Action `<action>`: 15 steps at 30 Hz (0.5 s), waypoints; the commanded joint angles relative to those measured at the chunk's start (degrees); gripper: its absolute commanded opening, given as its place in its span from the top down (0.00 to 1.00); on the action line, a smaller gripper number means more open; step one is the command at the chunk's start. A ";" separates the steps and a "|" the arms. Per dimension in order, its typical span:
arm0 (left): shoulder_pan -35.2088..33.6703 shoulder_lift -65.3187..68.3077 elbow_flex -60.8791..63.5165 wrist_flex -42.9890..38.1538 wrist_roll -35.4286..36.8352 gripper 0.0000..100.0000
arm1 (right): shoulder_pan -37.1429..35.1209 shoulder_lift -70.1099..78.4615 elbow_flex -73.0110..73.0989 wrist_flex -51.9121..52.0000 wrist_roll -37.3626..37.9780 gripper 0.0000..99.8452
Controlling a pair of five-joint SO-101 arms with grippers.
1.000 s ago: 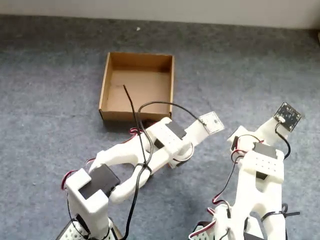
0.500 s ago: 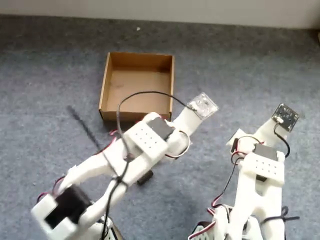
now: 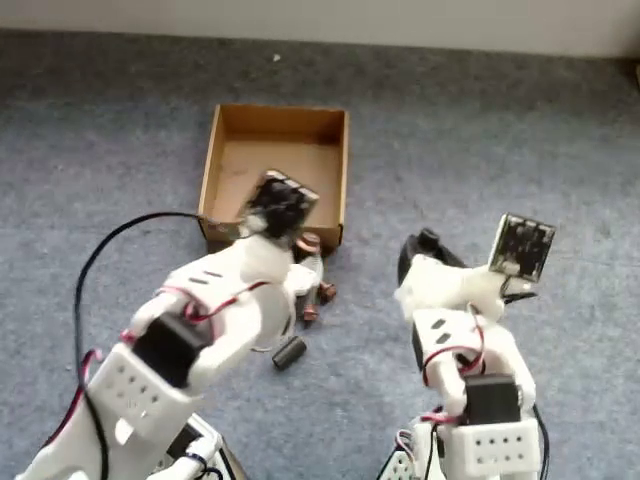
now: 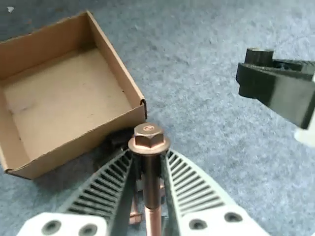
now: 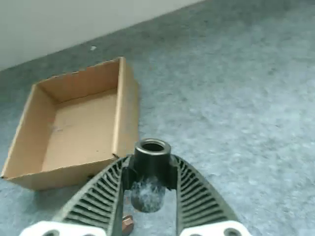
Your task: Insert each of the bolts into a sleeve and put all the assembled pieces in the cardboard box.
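The bolt (image 4: 149,141) stands head-up, pinched between the fingers of the left gripper (image 4: 147,158), just in front of the cardboard box (image 3: 209,170). The right gripper (image 5: 150,165) clasps a black sleeve (image 5: 150,173), open end up, well apart from the bolt. Beside the box lie another sleeve (image 3: 288,352) and what seem to be more bolts (image 3: 318,296) on the grey carpet (image 3: 480,130).

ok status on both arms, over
Left gripper shut on bolt. Right gripper shut on sleeve. Nothing in cardboard box yet. Loose bolts, loose sleeve on carpet near it.
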 commanded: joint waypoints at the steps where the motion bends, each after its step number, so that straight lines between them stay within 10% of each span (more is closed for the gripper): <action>1: -3.74 -13.32 3.82 -1.49 0.62 0.99 | -6.90 -7.69 1.98 0.13 4.66 1.00; 15: -7.69 -47.69 23.78 -15.30 17.23 0.99 | -22.99 -20.09 17.10 -8.40 20.84 1.00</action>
